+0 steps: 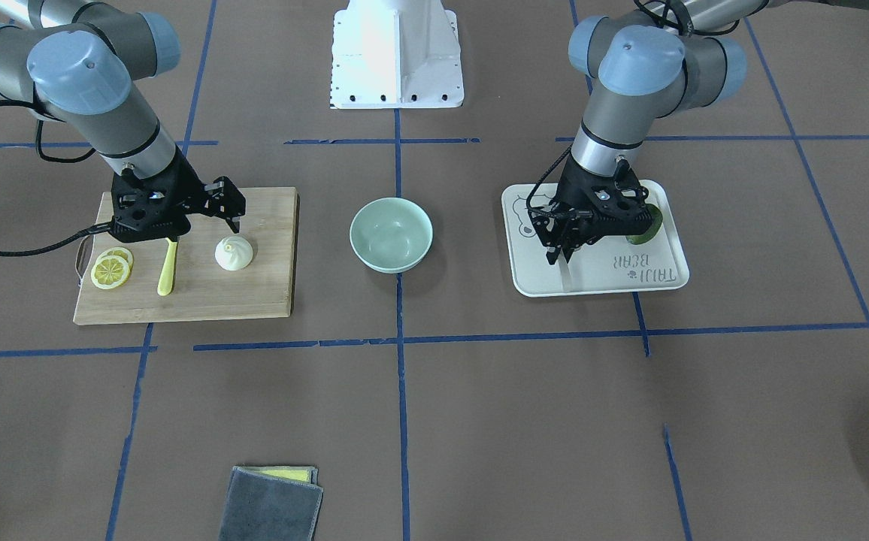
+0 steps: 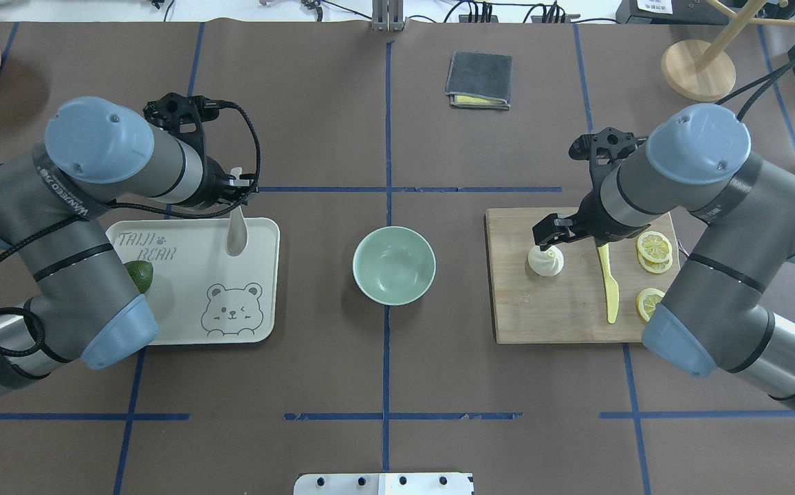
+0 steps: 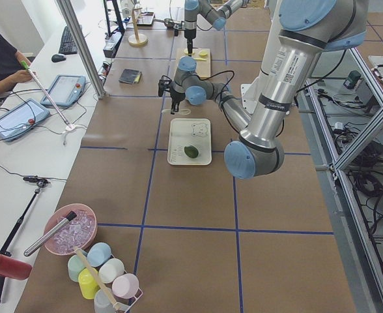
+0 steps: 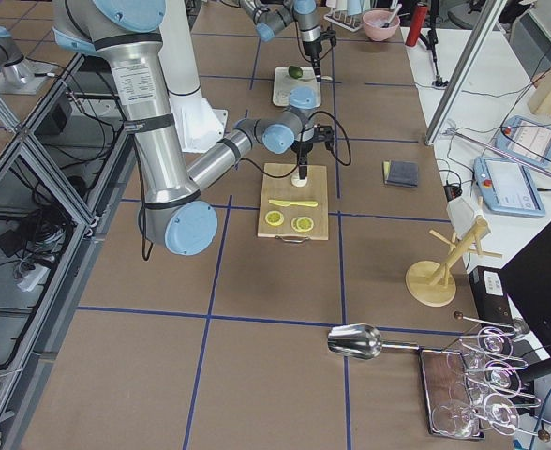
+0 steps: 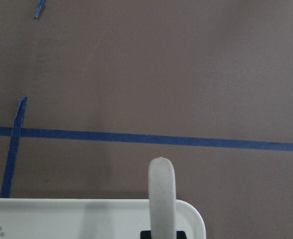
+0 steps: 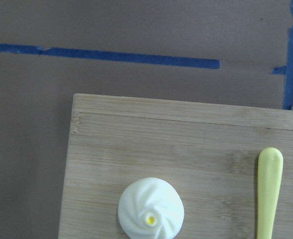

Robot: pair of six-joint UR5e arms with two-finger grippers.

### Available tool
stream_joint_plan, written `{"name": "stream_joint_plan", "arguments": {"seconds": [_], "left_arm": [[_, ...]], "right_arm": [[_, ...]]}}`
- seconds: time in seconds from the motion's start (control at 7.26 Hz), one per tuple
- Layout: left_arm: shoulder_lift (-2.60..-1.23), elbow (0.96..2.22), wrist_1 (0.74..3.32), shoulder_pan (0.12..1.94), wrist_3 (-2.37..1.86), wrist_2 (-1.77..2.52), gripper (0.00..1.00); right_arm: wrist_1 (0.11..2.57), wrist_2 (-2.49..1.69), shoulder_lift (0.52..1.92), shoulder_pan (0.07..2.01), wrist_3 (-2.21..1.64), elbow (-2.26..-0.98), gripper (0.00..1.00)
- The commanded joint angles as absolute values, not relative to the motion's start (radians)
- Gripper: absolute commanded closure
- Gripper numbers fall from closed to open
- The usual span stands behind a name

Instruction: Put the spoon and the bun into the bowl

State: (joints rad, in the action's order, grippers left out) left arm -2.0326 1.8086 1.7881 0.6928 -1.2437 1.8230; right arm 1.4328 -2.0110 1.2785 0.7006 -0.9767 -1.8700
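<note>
The pale mint-green bowl [image 1: 391, 234] [image 2: 393, 265] stands empty at the table's middle. The white pleated bun [image 1: 234, 253] [image 2: 545, 261] sits on a wooden cutting board [image 1: 269, 293]; it also shows in the right wrist view [image 6: 150, 214]. My right gripper [image 1: 230, 214] [image 2: 550, 237] hovers just above and slightly beyond the bun, and it looks open and empty. My left gripper [image 1: 561, 254] [image 2: 236, 196] is shut on the off-white spoon [image 2: 236, 237] over the far edge of the white tray [image 2: 260, 316]. The spoon's handle [image 5: 161, 194] sticks out past the fingers.
A yellow plastic knife [image 1: 168, 270] and lemon slices [image 1: 111, 269] lie on the board beside the bun. A green fruit [image 2: 140, 275] lies on the bear-print tray under my left arm. A grey cloth [image 2: 478, 79] lies far from the robot. The robot base [image 1: 397, 52] is behind the bowl.
</note>
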Motion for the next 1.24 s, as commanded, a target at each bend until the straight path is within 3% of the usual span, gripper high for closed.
{"name": "stream_joint_plan", "arguments": {"seconds": [0.0,0.55,0.69,0.96,1.1], "left_arm": [[-2.118,1.807,1.770,0.678,-1.433,1.825,1.00],[-2.183,1.793,1.775,0.601,-1.577,1.818,1.00],[-2.184,1.795,1.775,0.601,-1.577,1.818,1.00],[-2.203,1.783,1.779,0.592,-1.591,1.818,1.00],[-2.236,1.745,1.782,0.586,-1.633,1.816,1.00]], "right_arm": [[1.431,-1.954,1.256,0.651,-0.986,-1.823,0.00],[1.396,-1.954,1.236,0.650,-0.986,-1.752,0.11],[1.396,-1.954,1.236,0.650,-0.986,-1.746,0.22],[1.396,-1.957,1.235,0.649,-0.989,-1.747,1.00],[1.394,-1.959,1.235,0.650,-0.988,-1.749,1.00]]}}
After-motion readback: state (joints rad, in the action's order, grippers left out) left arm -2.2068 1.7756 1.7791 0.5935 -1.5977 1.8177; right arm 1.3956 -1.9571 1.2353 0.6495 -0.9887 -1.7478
